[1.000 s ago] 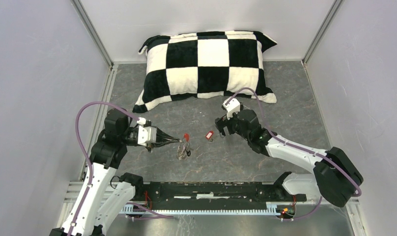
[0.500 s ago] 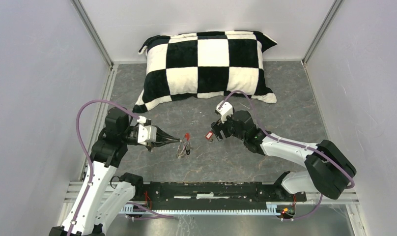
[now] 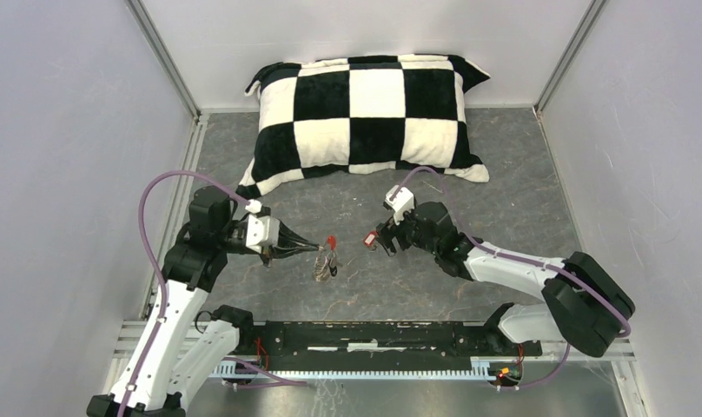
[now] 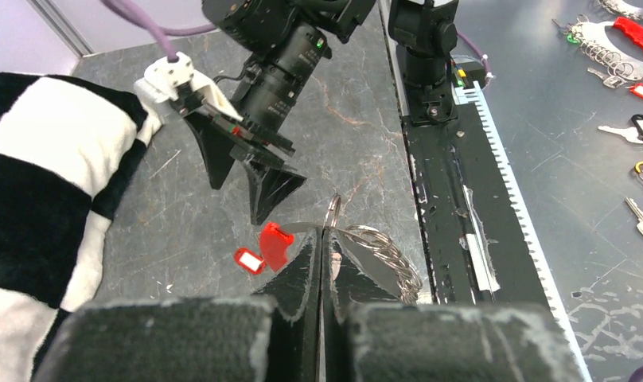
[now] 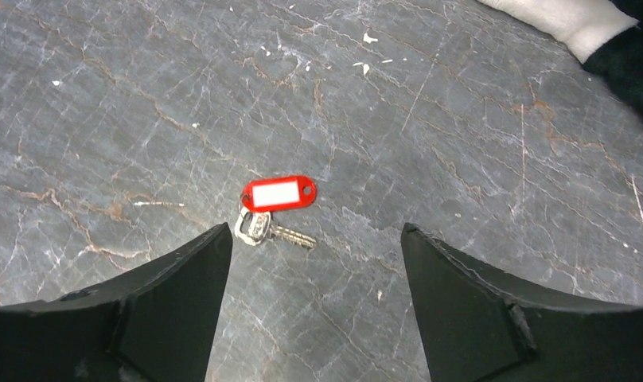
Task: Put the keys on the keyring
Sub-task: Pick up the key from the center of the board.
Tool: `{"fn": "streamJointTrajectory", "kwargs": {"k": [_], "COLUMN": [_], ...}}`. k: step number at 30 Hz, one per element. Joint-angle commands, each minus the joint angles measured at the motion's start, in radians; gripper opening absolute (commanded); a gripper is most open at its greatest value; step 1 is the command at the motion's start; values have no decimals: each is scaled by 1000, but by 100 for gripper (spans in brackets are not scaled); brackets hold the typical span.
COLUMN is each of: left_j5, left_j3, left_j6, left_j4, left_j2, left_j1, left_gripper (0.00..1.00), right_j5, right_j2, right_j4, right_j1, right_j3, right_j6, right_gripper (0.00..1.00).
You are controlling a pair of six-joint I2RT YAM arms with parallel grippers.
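Grips the keyring in the left pincer, clamped tight on the thin silvery wire near its red section. Hovers the right pincer, spread wide and holding nothing, over the red-tagged key lying flat on the desk, just right of the keyring.

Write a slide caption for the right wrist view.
Open right gripper hovers over a red-tagged key lying on the grey table.

Pillow at back of table; keyring nearer, mid-L; tagged key just R of it
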Motion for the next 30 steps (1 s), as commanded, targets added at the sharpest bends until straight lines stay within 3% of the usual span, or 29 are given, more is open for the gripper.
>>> {"fn": "streamJointTrajectory", "kwargs": {"k": [1,18,30], "left_j5": [2,19,33], "left_j3": [1,-18,-36], "left_j6": [-44,-49,-23], "left_j4": [14,-3,-3], "left_j2": [9,-50,-30], "left_j1": [-3,-3,-2], "left_gripper": [2,2,2], "right_j5": [26,-8,-186], "right_j2": [-87,-58,28], "right_j4": [47,-44,-21], "right_j1": [3,4,2], "right_j3": [-59,16,21], "right_j6": [-24,-90,-98], "right_gripper": [86,81,62]}}
